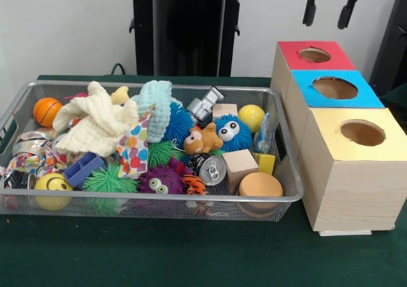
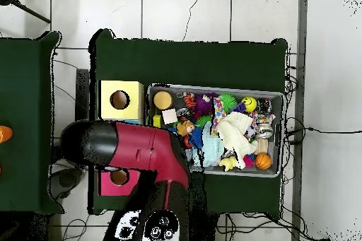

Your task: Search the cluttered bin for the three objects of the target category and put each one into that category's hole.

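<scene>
High above the sorting boxes, the red-and-black claw point(image 1: 330, 10) hangs with its two dark fingers point(image 1: 310, 11) apart and nothing between them. Directly below it stand three pale wooden boxes: the red-topped box with a round hole point(image 1: 316, 55), then the blue-topped box point(image 1: 336, 88), then the yellow-topped box point(image 1: 362, 133) farthest forward. Off to the claw's side and well below lies the silver wire-mesh bin point(image 1: 152, 201), heaped with toys. The target category is not stated; if it is blocks, candidates sit at the bin's end nearest the boxes: a plain wooden cube point(image 1: 240, 166), a small yellow block point(image 1: 266, 163) and a round tan wooden disc point(image 1: 259, 186). These look stiff, light and smooth, best pinched across flat opposite faces. Farther off, the blue spiky rubber ball with googly eyes point(image 1: 232, 133), the silver drink can point(image 1: 212, 170) and the cream knitted cloth point(image 1: 95, 118) look soft or slippery. From overhead, the arm point(image 2: 145, 153) covers the blue box.
</scene>
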Action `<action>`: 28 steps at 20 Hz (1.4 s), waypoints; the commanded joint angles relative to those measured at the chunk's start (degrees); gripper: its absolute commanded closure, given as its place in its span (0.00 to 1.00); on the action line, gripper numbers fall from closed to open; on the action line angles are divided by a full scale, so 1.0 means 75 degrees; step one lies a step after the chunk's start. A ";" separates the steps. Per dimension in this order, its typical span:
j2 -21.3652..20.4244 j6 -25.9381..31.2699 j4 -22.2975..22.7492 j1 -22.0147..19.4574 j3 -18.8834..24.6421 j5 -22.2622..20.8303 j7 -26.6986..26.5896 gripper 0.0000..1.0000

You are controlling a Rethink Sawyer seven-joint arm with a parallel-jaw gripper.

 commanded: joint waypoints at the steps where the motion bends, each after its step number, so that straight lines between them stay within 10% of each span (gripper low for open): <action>1: -0.0530 0.0525 0.0455 -0.0556 0.0946 -0.0158 -0.0494 0.00; 19: -0.0387 -0.1064 0.0992 -0.1008 0.1557 -0.0897 -0.0543 0.00; 28: -0.0666 -0.1721 0.0812 -0.2417 0.1585 -0.2839 -0.2022 0.00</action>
